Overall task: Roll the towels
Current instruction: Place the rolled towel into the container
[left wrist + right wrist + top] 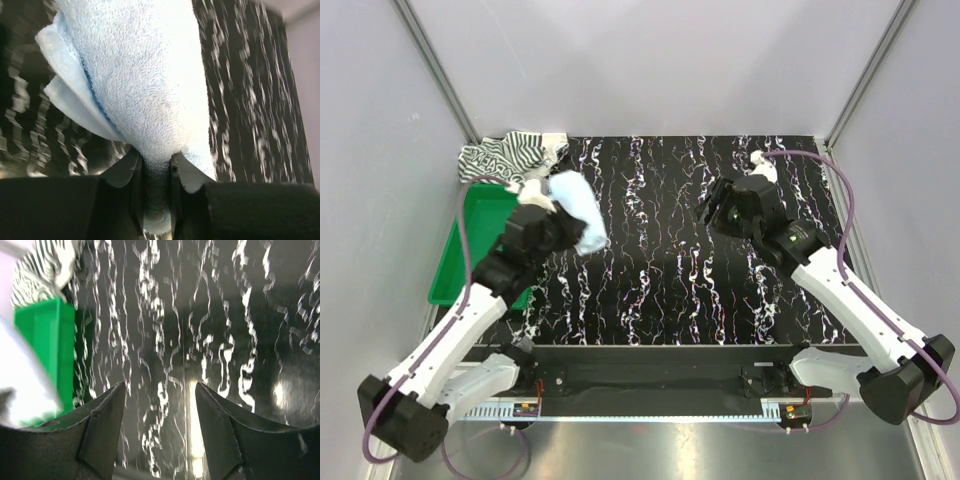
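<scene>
Pinched tight between the fingers of my left gripper [156, 167] is a fold of the light blue towel [150, 75]. Its rolled bulk stands out ahead of the fingertips, apparently lifted off the surface [700, 270]. My right gripper [159, 405] is spread wide and holds nothing, with bare surface beneath and ahead of it. The striped towel [505, 155] lies crumpled beyond my left gripper, at the far side of the green tray [470, 245] that sits just to that gripper's left. The blue towel is already rolled up, so I judge I should next put it in the green tray. My right gripper is not needed for this, since the towel is already rolled. Layers look doubled near my grip, so I would release slowly.
</scene>
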Action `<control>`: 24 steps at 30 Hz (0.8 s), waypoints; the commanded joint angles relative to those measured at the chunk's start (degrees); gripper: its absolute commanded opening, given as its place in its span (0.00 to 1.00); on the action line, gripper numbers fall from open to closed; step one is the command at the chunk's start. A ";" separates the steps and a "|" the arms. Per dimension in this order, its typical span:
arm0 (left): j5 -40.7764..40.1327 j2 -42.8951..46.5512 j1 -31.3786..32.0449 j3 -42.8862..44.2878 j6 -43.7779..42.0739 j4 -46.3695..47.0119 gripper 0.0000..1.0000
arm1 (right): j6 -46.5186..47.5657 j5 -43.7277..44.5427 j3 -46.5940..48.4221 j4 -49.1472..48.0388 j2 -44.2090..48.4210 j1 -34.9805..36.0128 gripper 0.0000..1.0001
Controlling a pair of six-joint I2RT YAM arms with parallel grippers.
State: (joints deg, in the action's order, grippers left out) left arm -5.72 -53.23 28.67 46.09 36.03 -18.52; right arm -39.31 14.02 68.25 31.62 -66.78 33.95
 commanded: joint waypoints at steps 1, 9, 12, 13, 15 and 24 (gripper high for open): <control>-3.26 1.28 -10.77 2.96 -1.76 -2.84 0.00 | -0.77 -4.95 -2.41 1.25 1.74 -0.12 0.65; 1.40 7.00 -30.58 -9.95 13.07 15.56 0.00 | -0.77 -9.54 -6.37 2.66 5.52 -0.12 0.64; 1.32 4.29 -34.20 -13.82 17.56 25.01 0.00 | -0.07 -10.68 -7.07 4.59 5.87 -0.12 0.63; 1.67 1.75 -36.03 -14.44 18.19 26.77 0.00 | 0.02 -10.94 -7.25 5.03 6.05 -0.12 0.62; 3.60 -0.63 -37.97 -16.28 19.25 33.17 0.00 | 0.02 -11.47 -7.78 5.38 6.58 -0.12 0.62; 4.66 -18.21 -42.64 -17.79 23.55 52.00 0.00 | -0.33 -13.32 -9.80 3.98 6.23 -0.12 0.61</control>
State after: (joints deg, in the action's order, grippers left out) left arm -2.33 -67.02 -13.30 27.31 56.69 19.62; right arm -39.75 1.96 58.04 36.38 -60.45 33.95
